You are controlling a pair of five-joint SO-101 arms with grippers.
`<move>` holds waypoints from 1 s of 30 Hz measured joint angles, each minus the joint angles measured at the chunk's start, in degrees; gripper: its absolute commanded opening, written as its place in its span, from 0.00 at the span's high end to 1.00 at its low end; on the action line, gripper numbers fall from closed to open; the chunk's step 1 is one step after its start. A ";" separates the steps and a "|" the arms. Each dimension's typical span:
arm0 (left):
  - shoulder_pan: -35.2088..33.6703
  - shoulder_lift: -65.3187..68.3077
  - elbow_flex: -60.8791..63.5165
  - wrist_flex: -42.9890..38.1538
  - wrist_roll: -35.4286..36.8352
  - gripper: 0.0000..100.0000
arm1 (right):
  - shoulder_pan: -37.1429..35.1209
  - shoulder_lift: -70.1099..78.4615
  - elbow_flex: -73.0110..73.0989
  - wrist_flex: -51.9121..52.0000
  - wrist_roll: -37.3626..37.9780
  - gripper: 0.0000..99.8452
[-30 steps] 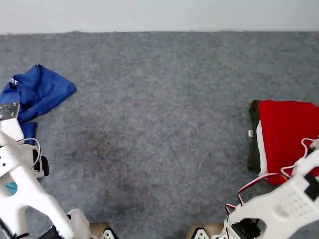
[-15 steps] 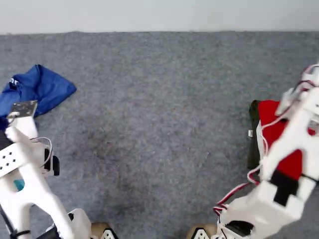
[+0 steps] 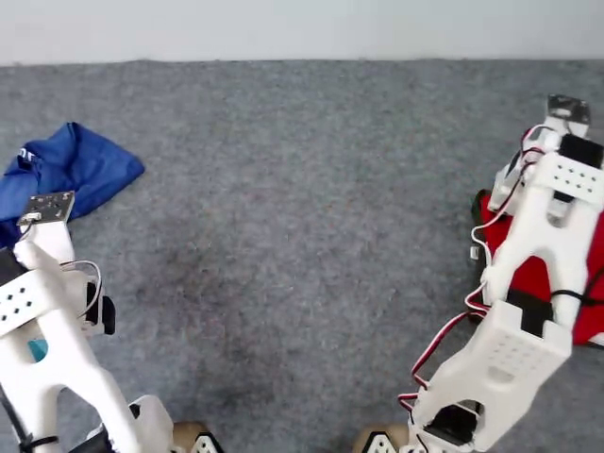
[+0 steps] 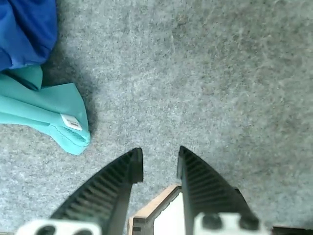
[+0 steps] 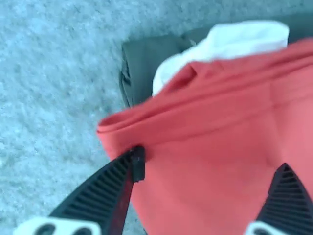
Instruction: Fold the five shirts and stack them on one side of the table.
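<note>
Grey felt table [image 3: 302,189], blue shirt [image 3: 75,170], teal shirt [image 4: 49,117]; stacked shirts [image 5: 210,127] right

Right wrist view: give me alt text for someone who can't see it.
The right claw hangs open over a folded red shirt. It tops a stack, with a white shirt and a dark shirt beneath, on a grey table.

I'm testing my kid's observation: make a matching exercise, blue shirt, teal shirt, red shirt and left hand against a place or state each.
1 blue shirt
2 teal shirt
3 red shirt
4 left hand

A open, holding nothing
B on top of the white shirt
C small white tag showing
D crumpled, next to the teal one

Pairs: 1-D, 2-C, 3-B, 4-A
</note>
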State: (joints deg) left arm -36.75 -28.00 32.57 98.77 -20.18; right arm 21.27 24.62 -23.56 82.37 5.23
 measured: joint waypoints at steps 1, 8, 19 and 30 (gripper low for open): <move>0.00 0.00 0.00 0.00 0.00 0.87 | -0.18 0.00 0.00 -0.26 0.00 0.61; 0.00 0.00 0.00 0.00 -0.09 0.87 | -0.88 0.44 0.00 -1.67 0.00 0.61; 0.00 0.00 0.00 0.00 -0.09 0.87 | -1.49 -13.63 -8.79 16.18 3.87 0.61; -12.04 0.00 -7.03 -9.32 9.23 0.87 | -2.11 -30.24 3.34 18.02 11.34 0.61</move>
State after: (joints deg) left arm -48.79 -28.00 25.54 89.45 -10.95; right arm 19.16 -5.63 -20.22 100.40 16.57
